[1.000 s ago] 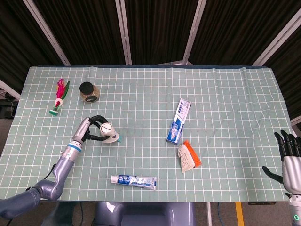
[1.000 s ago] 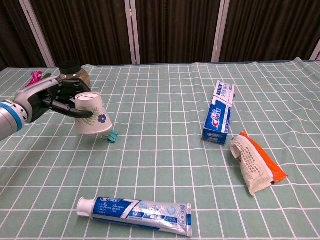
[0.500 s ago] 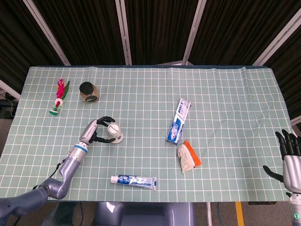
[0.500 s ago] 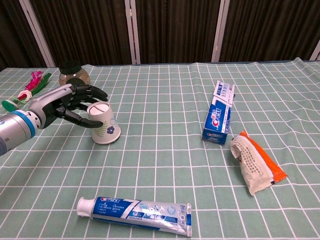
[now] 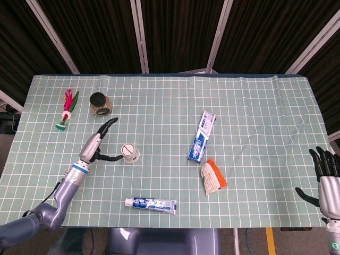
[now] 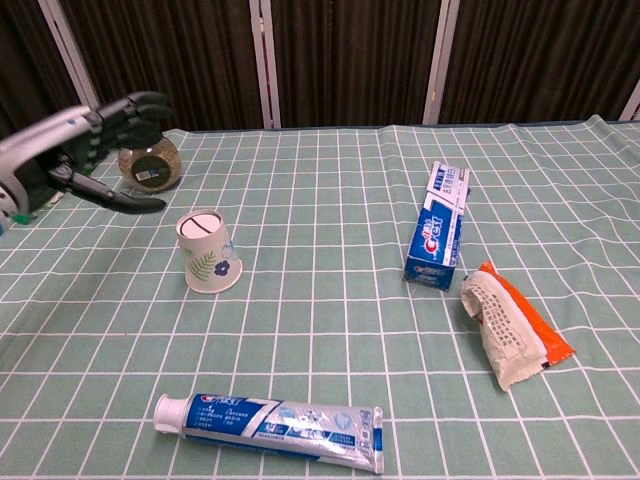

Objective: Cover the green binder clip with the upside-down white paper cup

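The white paper cup [image 5: 129,152] [image 6: 209,252] with its leaf and flower print stands upside down on the green checked cloth, rim flat on the table. The green binder clip is hidden; no part of it shows in either view. My left hand [image 5: 99,142] [image 6: 85,143] hovers to the left of the cup and above it, open, fingers spread, apart from the cup. My right hand [image 5: 326,173] hangs off the table's right edge, open, holding nothing; only the head view shows it.
A toothpaste tube [image 6: 272,421] lies near the front edge. A toothpaste box [image 6: 438,225] and a white-and-orange packet [image 6: 509,323] lie to the right. A dark-lidded jar [image 6: 148,163] and a pink-and-green shuttlecock [image 5: 66,109] sit at the back left.
My left hand set the cup down over the clip, let go, and drew back up and to the left. The clip's green edge, visible a second ago, is now hidden.
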Controlling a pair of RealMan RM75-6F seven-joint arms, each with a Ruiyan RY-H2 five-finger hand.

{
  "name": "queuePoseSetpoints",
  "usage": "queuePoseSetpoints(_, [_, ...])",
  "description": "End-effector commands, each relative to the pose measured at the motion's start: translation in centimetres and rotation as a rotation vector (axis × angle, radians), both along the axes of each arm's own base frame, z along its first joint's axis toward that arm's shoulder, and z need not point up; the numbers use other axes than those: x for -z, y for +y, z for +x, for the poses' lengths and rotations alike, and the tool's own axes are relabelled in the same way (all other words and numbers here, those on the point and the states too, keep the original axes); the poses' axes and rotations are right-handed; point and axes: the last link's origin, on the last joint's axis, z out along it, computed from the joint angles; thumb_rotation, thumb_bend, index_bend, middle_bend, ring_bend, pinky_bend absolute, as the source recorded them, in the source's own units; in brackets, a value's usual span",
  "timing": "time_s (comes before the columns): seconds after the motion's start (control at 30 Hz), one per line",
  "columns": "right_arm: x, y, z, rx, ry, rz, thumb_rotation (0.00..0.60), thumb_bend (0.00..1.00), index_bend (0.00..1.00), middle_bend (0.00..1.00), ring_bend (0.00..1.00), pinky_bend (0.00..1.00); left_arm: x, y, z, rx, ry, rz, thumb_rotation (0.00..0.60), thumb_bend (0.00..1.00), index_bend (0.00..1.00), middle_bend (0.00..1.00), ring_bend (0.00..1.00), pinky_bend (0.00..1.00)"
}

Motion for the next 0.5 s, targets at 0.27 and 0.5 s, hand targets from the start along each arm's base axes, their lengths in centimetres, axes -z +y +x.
queuePoseSetpoints(0.27, [-0.3,0.3,0.8,-0.04,-0.022,0.0,0.6,0.0,0.0,0.0,0.0,0.0,-10.6,-7.3,-4.7,0.015,0.599,0.44,0.6,0.0,0.0,0.0,0.0,0.0])
queuePoseSetpoints(0.5, [-0.5,0.4,0.9,-0.053,-0.023,0.001,0.6,0.0,0.0,0.0,0.0,0.0,-13.8,-13.8,-7.0,-0.205,0.775,0.424,0.6,0.0,0.0,0.0,0.0,0.0])
